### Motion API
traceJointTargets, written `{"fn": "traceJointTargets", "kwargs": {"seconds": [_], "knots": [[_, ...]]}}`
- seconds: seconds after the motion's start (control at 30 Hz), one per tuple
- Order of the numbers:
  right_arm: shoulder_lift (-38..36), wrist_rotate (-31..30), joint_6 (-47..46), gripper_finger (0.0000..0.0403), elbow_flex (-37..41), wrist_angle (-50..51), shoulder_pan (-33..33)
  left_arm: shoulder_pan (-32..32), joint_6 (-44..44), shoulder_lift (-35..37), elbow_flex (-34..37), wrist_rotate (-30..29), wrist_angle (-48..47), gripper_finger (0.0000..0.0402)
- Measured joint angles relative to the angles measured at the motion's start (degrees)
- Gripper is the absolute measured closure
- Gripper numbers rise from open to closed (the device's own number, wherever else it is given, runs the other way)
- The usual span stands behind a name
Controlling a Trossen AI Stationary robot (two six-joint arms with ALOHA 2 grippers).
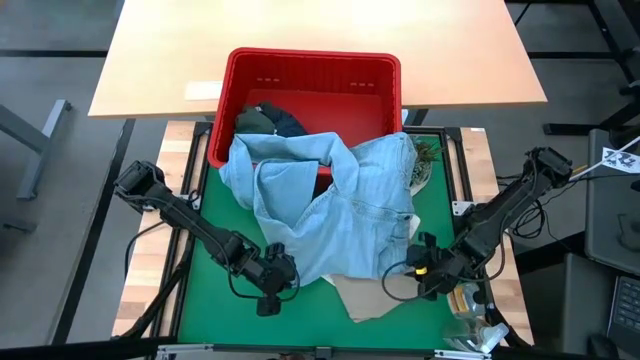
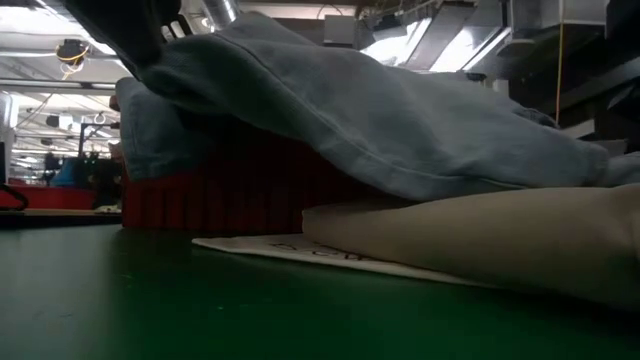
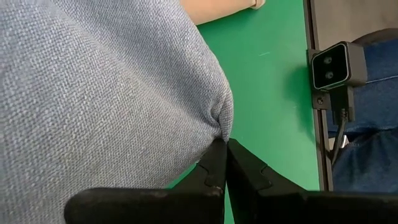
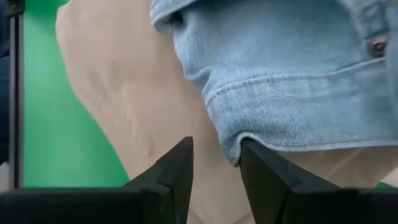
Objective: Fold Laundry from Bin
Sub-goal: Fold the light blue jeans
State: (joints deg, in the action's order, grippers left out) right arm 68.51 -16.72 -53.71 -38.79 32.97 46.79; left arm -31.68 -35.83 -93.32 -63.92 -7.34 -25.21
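Early stage: light blue shirt [image 1: 335, 205] drapes from the red bin [image 1: 310, 75] onto the green desk [image 1: 200, 300] — unfolded. Left end effector [image 1: 272, 290] pinches its near hem; right end effector [image 1: 425, 268] half-open beside it. Other garments remain in the bin.

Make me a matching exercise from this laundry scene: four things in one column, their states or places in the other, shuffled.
Things:
1. light blue shirt
2. beige garment
3. left gripper
4. red bin

States:
A. jaws shut on blue cloth
B. lies flat on the green mat, under the shirt
C. draped from the bin onto the mat
D. stands at the mat's far edge

Pairs: 1-C, 2-B, 3-A, 4-D
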Motion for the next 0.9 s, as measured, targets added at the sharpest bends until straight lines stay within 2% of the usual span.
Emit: {"fn": "traceJointTargets", "kwargs": {"seconds": [0.17, 0.4, 0.77, 0.9], "knots": [[0.2, -1.8, -1.7, 0.0276, 0.0, 0.1, 0.0, 0.0, 0.0, 0.0, 0.0, -0.6, 0.0, 0.0401], [2.3, 1.2, -10.8, 0.0276, 0.0, 6.2, 0.1, 0.0, 0.0, 0.0, 0.0, -0.7, 0.0, 0.0401], [3.1, -1.9, -2.9, 0.0278, 0.0, -0.4, 0.1, 0.0, 0.0, 0.0, 0.0, -0.7, 0.0, 0.0401], [3.1, -4.3, -2.8, 0.0311, 0.0, 0.1, 0.1, 0.0, 0.0, 0.0, 0.0, -0.9, 0.0, 0.0401]]}}
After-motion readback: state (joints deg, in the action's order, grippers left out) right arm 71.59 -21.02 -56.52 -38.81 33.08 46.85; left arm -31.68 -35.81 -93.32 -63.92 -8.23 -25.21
